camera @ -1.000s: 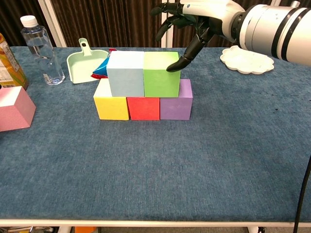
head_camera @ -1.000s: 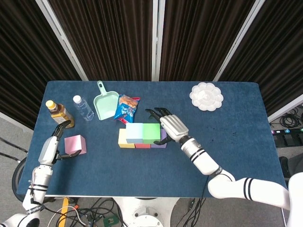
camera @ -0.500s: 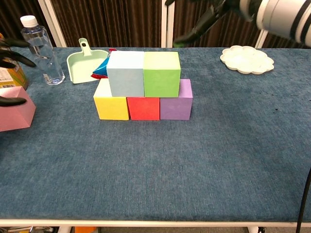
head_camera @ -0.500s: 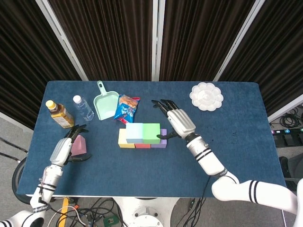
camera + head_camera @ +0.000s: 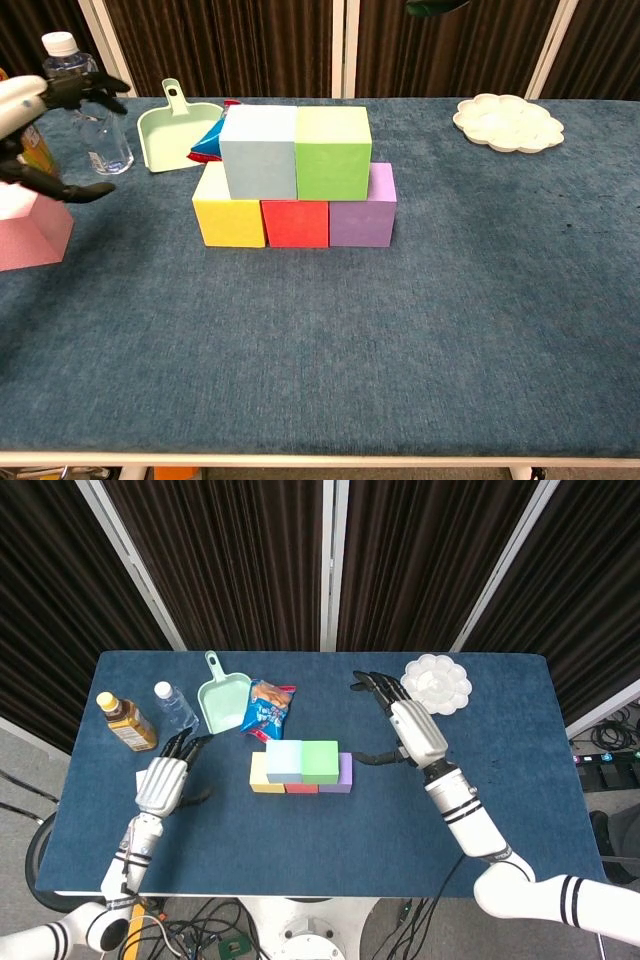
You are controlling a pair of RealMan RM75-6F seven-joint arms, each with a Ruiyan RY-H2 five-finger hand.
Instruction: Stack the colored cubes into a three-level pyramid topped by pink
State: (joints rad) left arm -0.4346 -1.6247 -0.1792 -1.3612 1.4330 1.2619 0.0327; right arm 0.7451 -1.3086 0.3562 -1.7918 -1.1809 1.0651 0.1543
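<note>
The stack stands mid-table: a yellow cube (image 5: 229,220), a red cube (image 5: 295,223) and a purple cube (image 5: 361,217) in a row, with a light blue cube (image 5: 258,151) and a green cube (image 5: 332,151) on top. The pink cube (image 5: 29,234) rests on the table at the far left. My left hand (image 5: 163,782) hovers over it with fingers spread, hiding it in the head view; its fingers (image 5: 88,88) do not grip the cube. My right hand (image 5: 412,726) is raised to the right of the stack, fingers spread, holding nothing.
Behind the stack lie a snack bag (image 5: 268,709) and a mint dustpan (image 5: 223,701). A water bottle (image 5: 175,706) and a tea bottle (image 5: 126,720) stand at the back left. A white palette (image 5: 436,683) sits at the back right.
My right hand has lifted off the green cube and drawn back to the right. My left hand has come over the pink cube from its left side.
</note>
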